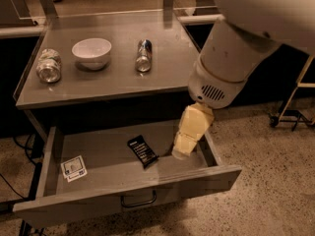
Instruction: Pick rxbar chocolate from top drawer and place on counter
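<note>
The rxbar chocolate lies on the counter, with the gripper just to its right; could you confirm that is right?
Not quite: the camera view shows the rxbar chocolate lying in the open top drawer, not on the counter. The gripper is indeed just to its right.

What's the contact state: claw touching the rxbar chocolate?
Apart. The camera view shows bare top drawer floor between the claw, over the drawer's right end, and the rxbar chocolate.
</note>
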Robot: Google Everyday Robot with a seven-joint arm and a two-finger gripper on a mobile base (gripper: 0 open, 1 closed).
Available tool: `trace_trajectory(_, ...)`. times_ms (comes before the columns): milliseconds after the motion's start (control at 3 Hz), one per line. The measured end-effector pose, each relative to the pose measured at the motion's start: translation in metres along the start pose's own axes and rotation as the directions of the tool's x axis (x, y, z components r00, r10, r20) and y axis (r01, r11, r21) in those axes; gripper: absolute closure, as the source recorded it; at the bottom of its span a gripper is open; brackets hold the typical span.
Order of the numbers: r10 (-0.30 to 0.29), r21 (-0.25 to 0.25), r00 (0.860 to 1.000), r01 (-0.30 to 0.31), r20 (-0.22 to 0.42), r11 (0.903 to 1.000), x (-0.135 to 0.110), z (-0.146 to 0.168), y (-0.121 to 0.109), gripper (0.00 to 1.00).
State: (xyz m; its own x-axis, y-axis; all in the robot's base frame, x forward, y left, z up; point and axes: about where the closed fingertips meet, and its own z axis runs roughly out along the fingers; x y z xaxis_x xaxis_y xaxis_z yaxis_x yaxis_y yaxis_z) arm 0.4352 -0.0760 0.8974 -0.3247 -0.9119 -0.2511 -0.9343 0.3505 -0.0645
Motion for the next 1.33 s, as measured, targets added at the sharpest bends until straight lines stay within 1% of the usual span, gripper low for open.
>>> trace_trajectory(333, -0.002, -0.001, 1.0, 0.002, -0.001, 1.0, -0.001, 0.001, 0.0, 0.0)
trace_trajectory(667, 0.004, -0.026, 1.0, -0.004, 0.019, 0.9997, -0.006, 0.011, 0.006, 0.0)
trace_trajectory(1000, 0.024, -0.07, 0.999, -0.021, 0.037, 0.9973, -0.021, 0.042, 0.017, 0.0)
trace_trajectory(1333, 0.042, -0.118, 0.998, -0.038, 0.038, 0.9922, -0.033, 0.088, 0.025, 0.0)
